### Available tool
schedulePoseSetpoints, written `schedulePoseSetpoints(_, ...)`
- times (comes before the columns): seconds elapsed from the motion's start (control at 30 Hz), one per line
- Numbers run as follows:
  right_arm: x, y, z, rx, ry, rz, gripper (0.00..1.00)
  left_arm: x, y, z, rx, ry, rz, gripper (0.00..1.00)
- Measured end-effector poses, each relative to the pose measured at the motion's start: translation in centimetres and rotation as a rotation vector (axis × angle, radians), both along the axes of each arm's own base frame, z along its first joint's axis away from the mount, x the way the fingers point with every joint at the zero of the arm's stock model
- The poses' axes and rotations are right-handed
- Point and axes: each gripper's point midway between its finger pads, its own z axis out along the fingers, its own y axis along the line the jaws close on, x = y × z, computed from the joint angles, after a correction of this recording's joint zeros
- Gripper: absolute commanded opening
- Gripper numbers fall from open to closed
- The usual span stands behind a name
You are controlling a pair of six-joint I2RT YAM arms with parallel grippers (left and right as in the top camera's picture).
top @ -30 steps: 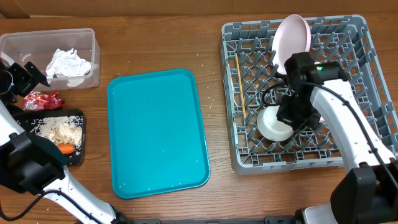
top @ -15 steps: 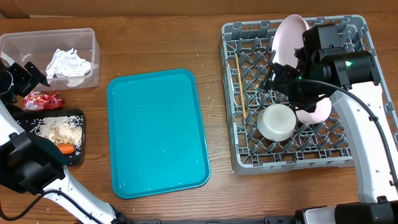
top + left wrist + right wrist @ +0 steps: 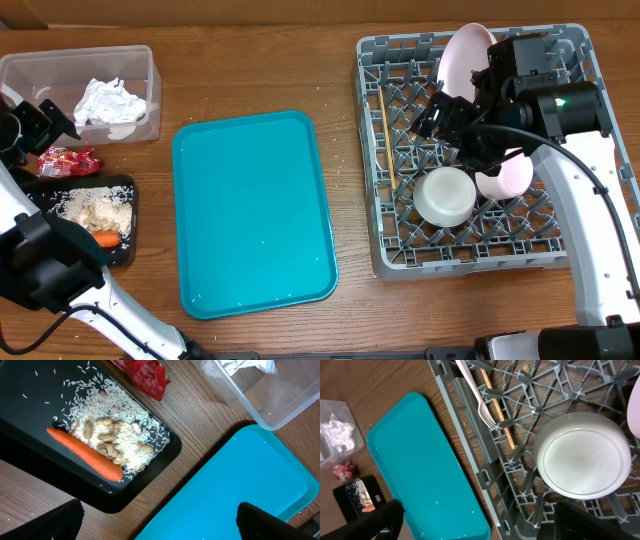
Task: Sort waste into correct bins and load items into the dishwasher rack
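The grey dishwasher rack (image 3: 372,150) holds an upright pink plate (image 3: 468,55), a white bowl (image 3: 445,195), a pinkish bowl (image 3: 508,176), a fork (image 3: 477,402) and a chopstick (image 3: 497,412). My right gripper (image 3: 458,128) hovers open above the rack, holding nothing. At the left, the clear tub (image 3: 30,70) holds white tissue (image 3: 110,100). A red wrapper (image 3: 68,160) lies on the table between the tub and the black tray (image 3: 25,415), which holds a carrot (image 3: 85,455) and rice scraps (image 3: 107,435). My left gripper (image 3: 52,118) is open and empty.
The teal serving tray (image 3: 250,210) lies bare in the middle of the wooden table, between the bins and the rack. A few rice grains are scattered on the wood near its right edge.
The right gripper opened and lifted off toward the far side of the rack. A pinkish bowl now lies beside the white bowl. The left arm has not moved.
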Motion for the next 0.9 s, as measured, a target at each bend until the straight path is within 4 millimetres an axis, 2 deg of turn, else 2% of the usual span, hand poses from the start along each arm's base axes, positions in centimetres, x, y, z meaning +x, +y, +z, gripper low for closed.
schedulePoseSetpoints(0.5, 0.0, 0.0, 0.0, 0.001, 0.001, -0.003, 1.00, 0.0, 0.0, 0.0, 0.000, 0.000, 0.000, 1.00)
schedulePoseSetpoints(0.63, 0.0, 0.0, 0.0, 0.001, 0.001, -0.003, 1.00, 0.9, 0.5, 0.1, 0.021, -0.035, 0.004, 1.00)
schedulePoseSetpoints(0.77, 0.0, 0.0, 0.0, 0.001, 0.001, -0.003, 1.00, 1.3, -0.8, 0.3, -0.052, -0.067, 0.006, 1.00)
schedulePoseSetpoints(0.9, 0.0, 0.0, 0.0, 0.002, 0.001, -0.002, 1.00, 3.3, -2.9, 0.9, -0.120, -0.152, -0.069, 1.00)
